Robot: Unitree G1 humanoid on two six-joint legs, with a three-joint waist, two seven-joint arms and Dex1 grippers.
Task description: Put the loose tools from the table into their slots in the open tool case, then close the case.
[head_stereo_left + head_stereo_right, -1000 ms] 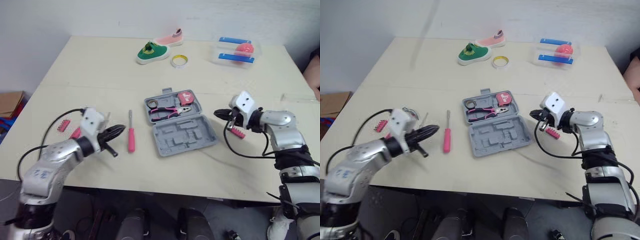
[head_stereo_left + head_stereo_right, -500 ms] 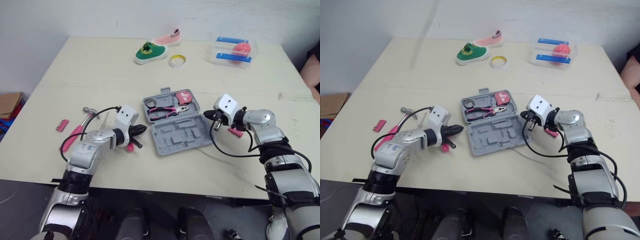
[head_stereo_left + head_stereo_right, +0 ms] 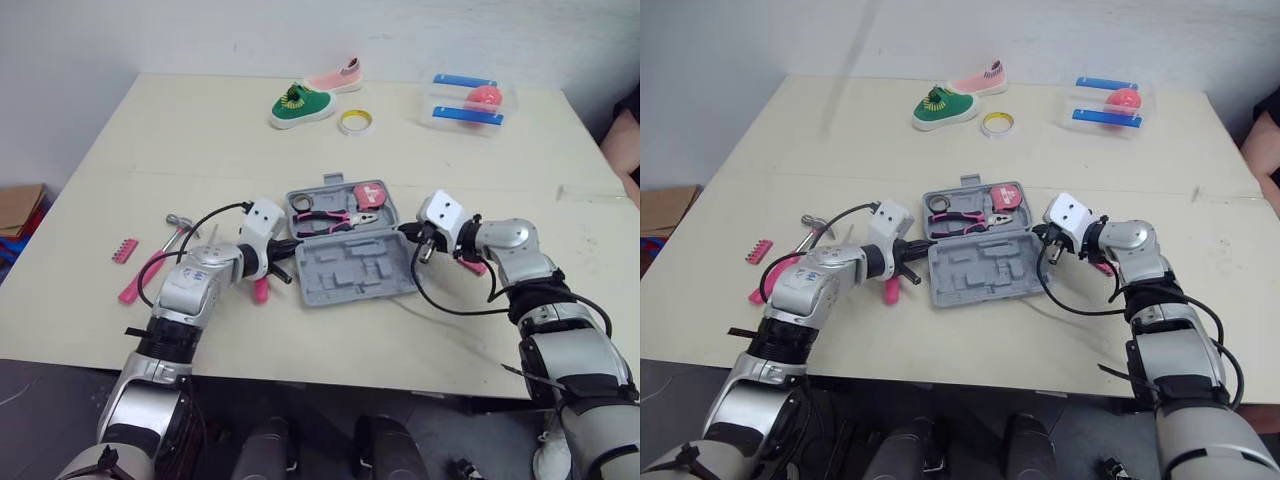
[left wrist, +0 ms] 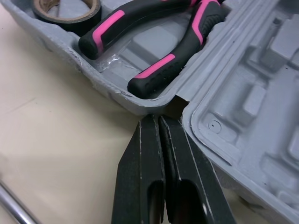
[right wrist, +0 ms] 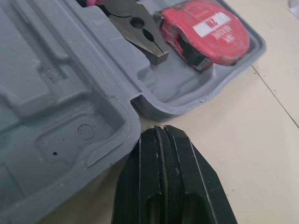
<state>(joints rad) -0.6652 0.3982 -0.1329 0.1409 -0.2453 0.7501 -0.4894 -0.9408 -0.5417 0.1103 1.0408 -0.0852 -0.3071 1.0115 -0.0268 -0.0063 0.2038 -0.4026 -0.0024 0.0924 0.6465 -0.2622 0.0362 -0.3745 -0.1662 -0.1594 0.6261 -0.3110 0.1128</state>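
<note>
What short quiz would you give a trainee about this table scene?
1. True or false: the case is closed.
2. Which tool lies in the case? A saw; B pliers; C wrench.
3. Fill in: the left gripper and the right gripper each have their fingers ____ (open or shut).
Key: 1 false; 2 B; 3 shut.

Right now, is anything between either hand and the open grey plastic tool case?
Nothing visible. The left hand, shut, points at the left hinge notch of the grey plastic tool case; the right hand, shut, at the right notch.
</note>
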